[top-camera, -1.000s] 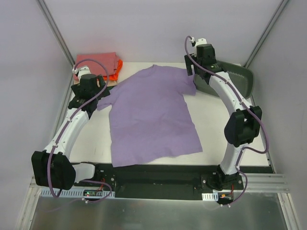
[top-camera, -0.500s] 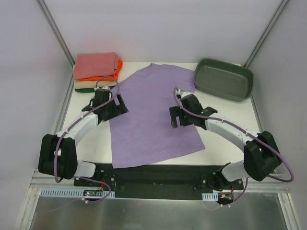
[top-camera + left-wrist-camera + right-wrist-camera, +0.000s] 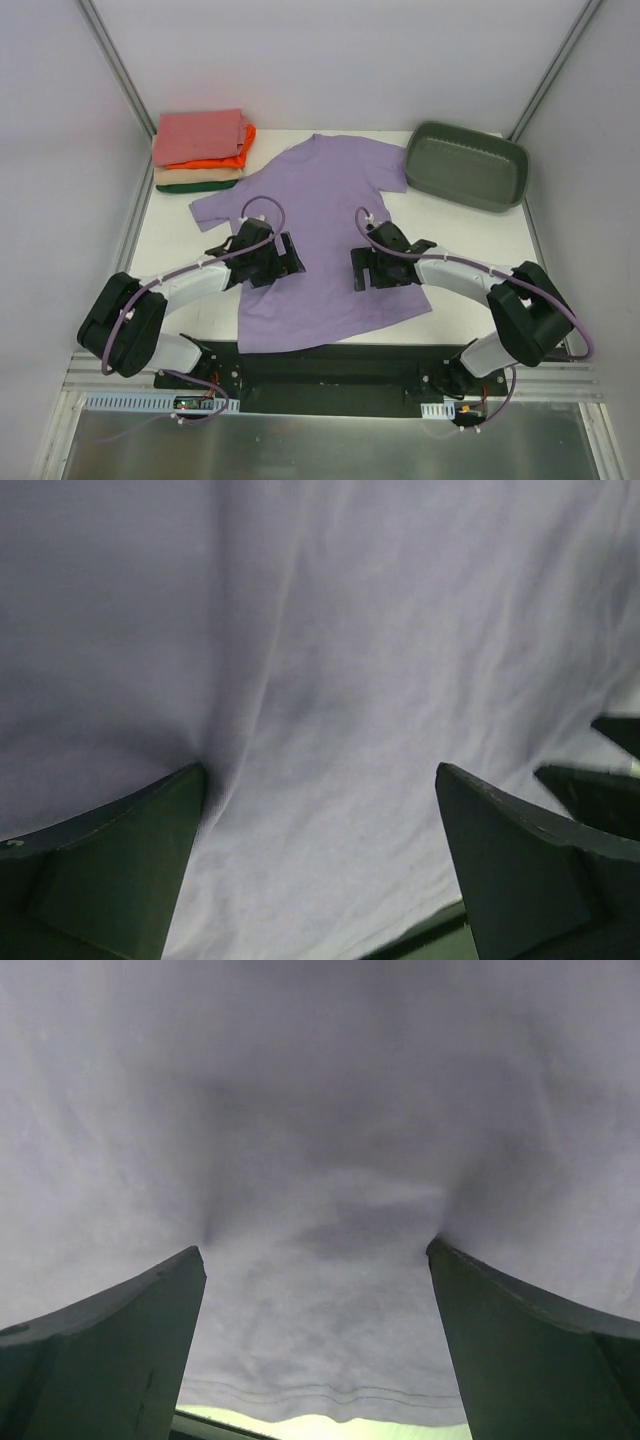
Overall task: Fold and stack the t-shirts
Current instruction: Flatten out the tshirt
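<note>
A lavender t-shirt [image 3: 322,225] lies spread flat across the middle of the table, collar toward the back. Both arms lie low over its lower half. My left gripper [image 3: 288,262] is open, its tips resting on the cloth left of centre; in the left wrist view lavender cloth [image 3: 330,660] fills the gap of the left gripper [image 3: 320,770]. My right gripper [image 3: 362,268] is open too, pressing the cloth right of centre; in the right wrist view the right gripper [image 3: 315,1250] straddles fabric just above the hem [image 3: 320,1397]. A stack of folded t-shirts [image 3: 200,145] sits at the back left.
A grey-green plastic tub [image 3: 467,165] stands at the back right corner. The folded stack shows salmon-pink on top, then orange, tan and dark green layers. Slanted frame posts [image 3: 112,60] rise at the back corners. The dark base rail [image 3: 330,365] runs along the near edge.
Both arms have swept from the shirt's shoulders down toward its lower half, drawing closer together. The left sleeve, covered a second ago, now shows.
</note>
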{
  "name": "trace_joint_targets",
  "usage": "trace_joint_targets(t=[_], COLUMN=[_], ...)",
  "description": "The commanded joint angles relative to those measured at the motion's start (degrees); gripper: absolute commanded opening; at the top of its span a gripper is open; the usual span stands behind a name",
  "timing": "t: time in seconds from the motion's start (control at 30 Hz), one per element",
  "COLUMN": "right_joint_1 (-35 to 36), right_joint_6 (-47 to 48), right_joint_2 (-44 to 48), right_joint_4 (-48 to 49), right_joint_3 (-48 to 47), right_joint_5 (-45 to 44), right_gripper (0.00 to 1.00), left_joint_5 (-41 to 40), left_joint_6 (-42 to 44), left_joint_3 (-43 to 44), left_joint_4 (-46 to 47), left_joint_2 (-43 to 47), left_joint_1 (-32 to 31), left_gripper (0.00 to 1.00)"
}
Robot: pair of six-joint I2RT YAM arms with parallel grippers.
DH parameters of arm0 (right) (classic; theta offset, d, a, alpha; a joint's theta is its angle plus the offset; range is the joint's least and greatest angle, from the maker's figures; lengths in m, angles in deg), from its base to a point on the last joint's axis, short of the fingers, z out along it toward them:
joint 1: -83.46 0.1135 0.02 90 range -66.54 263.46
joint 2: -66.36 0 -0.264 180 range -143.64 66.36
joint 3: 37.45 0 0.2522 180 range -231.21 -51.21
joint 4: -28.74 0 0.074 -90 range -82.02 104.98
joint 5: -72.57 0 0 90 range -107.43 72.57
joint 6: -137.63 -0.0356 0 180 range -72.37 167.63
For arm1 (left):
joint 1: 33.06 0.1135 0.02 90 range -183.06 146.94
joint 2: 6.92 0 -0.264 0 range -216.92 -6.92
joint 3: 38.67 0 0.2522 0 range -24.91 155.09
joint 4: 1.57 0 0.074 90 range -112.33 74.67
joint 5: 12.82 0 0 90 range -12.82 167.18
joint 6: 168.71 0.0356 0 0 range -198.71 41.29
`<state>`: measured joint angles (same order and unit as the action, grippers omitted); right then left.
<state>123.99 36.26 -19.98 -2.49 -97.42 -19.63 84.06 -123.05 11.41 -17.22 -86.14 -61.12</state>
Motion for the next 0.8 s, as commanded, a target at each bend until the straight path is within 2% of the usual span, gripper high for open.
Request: trace_joint_targets(t=[0.0,0.1,0.3,0.43,0.53,0.67,0.77], right_joint_1=[-4.3,-9.4,-24.3,-31.5,-33.9,-32.7,-27.6], right_joint_6=[-2.7,-2.8,-2.2,-0.6,1.9,2.8,2.8], right_joint_2=[-0.6,-0.8,0.0,-0.7,1.9,9.4,14.4], right_joint_4=[-2.6,-2.6,3.8,0.3,-3.3,-5.0,-6.8], right_joint_3=[2.9,4.4,5.1,0.4,-2.2,0.6,3.7], right_joint_5=[-3.2,-3.4,12.9,11.4,10.1,9.7,8.4], right_gripper=[0.96,0.96,0.96,0.96,0.96,0.96,0.96], left_joint_5=[0.2,-0.5,1.0,6.9,8.0,0.6,-15.0], left_joint_6=[-8.3,-11.5,-16.7,-14.9,-11.6,-4.3,-0.5], left_joint_3=[-2.9,-1.0,8.3,17.7,21.4,19.5,16.8], left_joint_4=[-0.5,0.7,7.5,11.4,11.0,5.7,-4.0], left_joint_2=[1.4,-1.4,-11.8,-17.8,-17.6,-8.7,-0.7], left_joint_1=[-7.9,-14.1,-24.5,-26.3,-26.2,-26.1,-26.0], left_gripper=[0.99,0.99,0.99,0.99,0.99,0.99,0.99])
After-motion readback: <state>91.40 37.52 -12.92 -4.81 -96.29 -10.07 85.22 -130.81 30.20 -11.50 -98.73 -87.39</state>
